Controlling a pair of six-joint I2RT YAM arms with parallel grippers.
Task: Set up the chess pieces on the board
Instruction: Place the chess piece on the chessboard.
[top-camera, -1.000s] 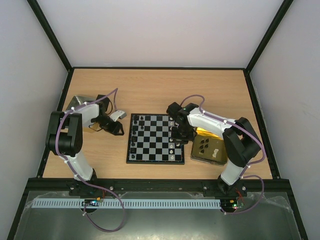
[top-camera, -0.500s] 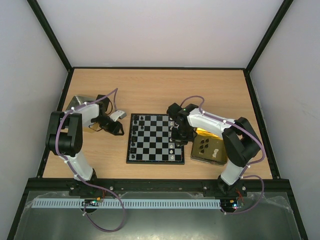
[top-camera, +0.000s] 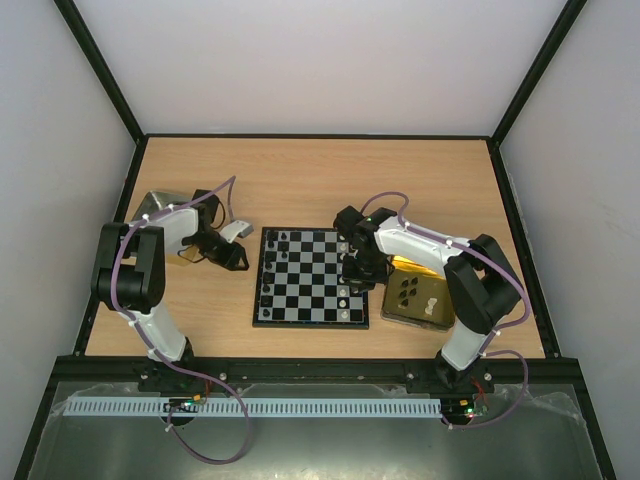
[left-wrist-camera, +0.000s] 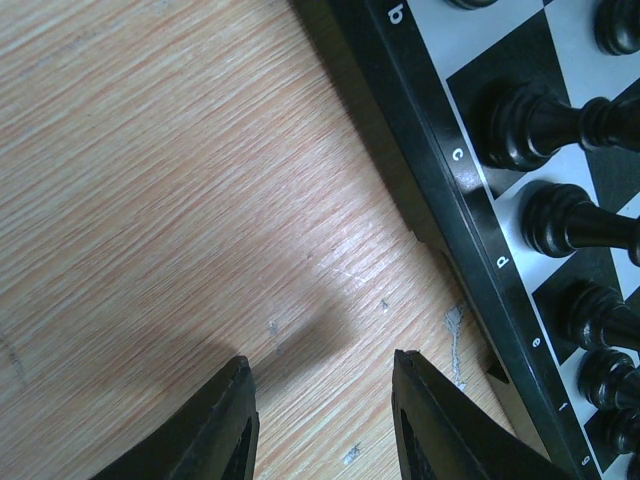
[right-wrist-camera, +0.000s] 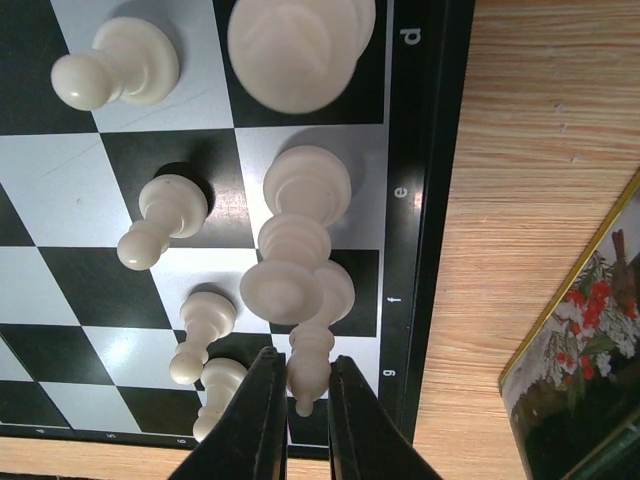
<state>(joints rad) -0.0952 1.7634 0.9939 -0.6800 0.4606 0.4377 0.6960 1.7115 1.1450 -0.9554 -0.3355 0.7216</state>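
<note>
The board (top-camera: 310, 324) lies mid-table. Black chess pieces (top-camera: 272, 262) line its left side and white ones (top-camera: 345, 295) its right. My right gripper (top-camera: 352, 268) hangs over the right edge. In the right wrist view it (right-wrist-camera: 303, 365) is shut on the head of a slim white chess piece (right-wrist-camera: 312, 345) whose base rests by the f mark. A taller white piece (right-wrist-camera: 295, 245) and pawns (right-wrist-camera: 165, 215) stand close beside it. My left gripper (top-camera: 240, 262) is off the board's left edge. It (left-wrist-camera: 322, 372) is open over bare wood, near black pieces (left-wrist-camera: 545, 125).
A gold tin (top-camera: 415, 298) holding several dark pieces sits right of the board, its edge showing in the right wrist view (right-wrist-camera: 590, 340). A shiny metal lid (top-camera: 160, 205) and a small pale object (top-camera: 237, 230) lie behind the left arm.
</note>
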